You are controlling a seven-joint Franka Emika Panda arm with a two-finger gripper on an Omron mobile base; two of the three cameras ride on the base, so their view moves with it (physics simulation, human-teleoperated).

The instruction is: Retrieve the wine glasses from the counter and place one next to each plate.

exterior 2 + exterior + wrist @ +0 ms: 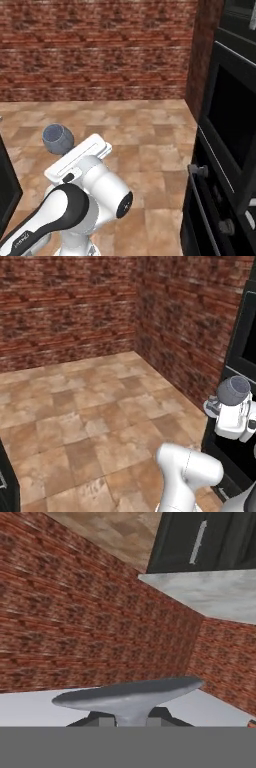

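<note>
Small bluish-grey tinted stemmed wine glass held in pincer, rounded bowl showing; round foot at 6 o'clock in hand view, stem gripped.

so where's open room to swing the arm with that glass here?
Free: the tiled floor ahead, bordered by the brick walls at the back and right. Crowded: the right side, where black oven fronts stand close beside the held wine glass.
</note>
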